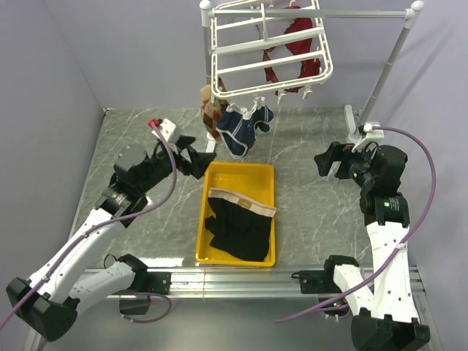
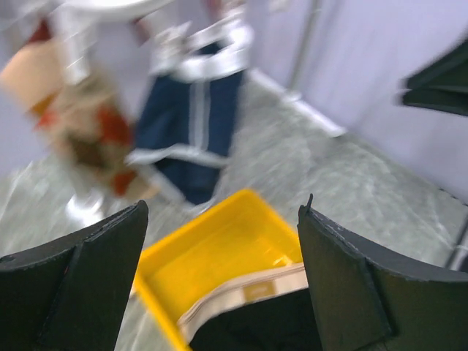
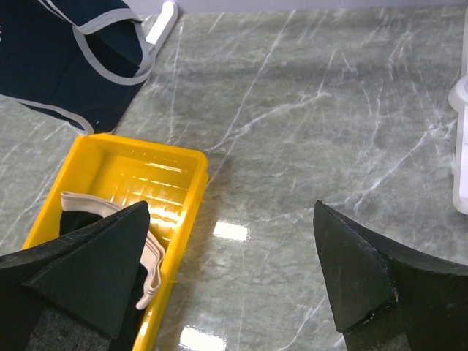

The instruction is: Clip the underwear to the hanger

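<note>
**Underwear in the tray, both grippers spread and empty**

Underwear lies crumpled in the yellow tray at the middle of the table, tan waistband toward the far end, black cloth bunched toward the near end. The hanger hangs tilted above the far edge of the table. It already carries a navy pair, a red garment and a patterned brown piece.

The left gripper hovers beside the tray's far left corner, its jaws wide apart with nothing between them. The right gripper is well off to the right over bare marble, also wide apart and empty. The pick-up looks not yet begun.

Several things could go wrong from here:

- **Partial grasp:** The cloth is soft and folded over itself, so a pinch may catch one layer only. The garment would then hang twisted, with the waistband out of reach of a clip.
- **Tray shift:** A grasp low against the tray wall could drag or tip the light tray.
- **Crowded lift:** The navy pair dangles just beyond the tray's far rim. A lift on the left side may brush it and set the hanger swinging.
- **Loose clips:** The clips are small and hang loose, so they would swing away from a push.
- **Free clip unclear:** I cannot tell which clips are free, since the left wrist view is blurred.
</note>
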`<action>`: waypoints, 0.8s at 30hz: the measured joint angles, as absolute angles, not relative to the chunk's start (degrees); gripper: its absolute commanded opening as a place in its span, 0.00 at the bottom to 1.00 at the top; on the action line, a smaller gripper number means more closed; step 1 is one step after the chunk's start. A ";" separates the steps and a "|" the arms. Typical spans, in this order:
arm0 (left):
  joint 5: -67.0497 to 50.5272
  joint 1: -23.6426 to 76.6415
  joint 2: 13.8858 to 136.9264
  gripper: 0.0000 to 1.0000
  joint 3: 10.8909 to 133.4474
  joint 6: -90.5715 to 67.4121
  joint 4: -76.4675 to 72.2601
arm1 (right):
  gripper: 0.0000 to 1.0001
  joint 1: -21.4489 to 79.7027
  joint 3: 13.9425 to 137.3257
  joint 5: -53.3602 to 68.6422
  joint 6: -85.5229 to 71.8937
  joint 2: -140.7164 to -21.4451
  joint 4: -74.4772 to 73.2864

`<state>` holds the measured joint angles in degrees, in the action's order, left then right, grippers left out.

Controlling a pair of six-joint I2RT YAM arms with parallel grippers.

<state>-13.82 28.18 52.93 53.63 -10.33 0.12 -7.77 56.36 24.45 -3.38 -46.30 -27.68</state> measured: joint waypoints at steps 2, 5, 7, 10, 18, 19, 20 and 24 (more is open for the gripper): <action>-12.49 33.76 53.19 0.86 53.58 -8.78 -3.07 | 1.00 -7.77 56.36 24.45 -3.62 -46.44 -27.64; -8.49 43.11 54.04 0.83 53.58 -6.22 -8.38 | 1.00 -7.77 56.36 24.56 -4.08 -46.72 -27.44; -6.42 48.03 55.11 0.83 53.58 -4.82 -11.92 | 1.00 -7.77 56.64 25.15 -4.47 -47.05 -27.46; -3.90 53.91 57.80 0.83 53.60 -2.76 -17.63 | 1.00 -7.77 58.13 28.21 -4.86 -48.12 -27.42; 6.33 63.83 73.12 0.71 54.85 7.20 -38.22 | 1.00 -7.77 62.78 34.17 -8.36 -50.61 -26.28; 7.94 64.75 75.85 0.70 55.27 8.82 -40.69 | 1.00 -7.79 63.57 33.89 -8.75 -50.74 -26.28; 9.30 65.41 78.19 0.70 55.46 10.61 -43.00 | 1.00 -7.77 64.55 33.45 -9.15 -50.92 -26.30; 14.85 67.46 86.63 0.69 57.87 18.70 -50.70 | 1.00 -7.77 67.94 31.51 -9.58 -51.16 -26.15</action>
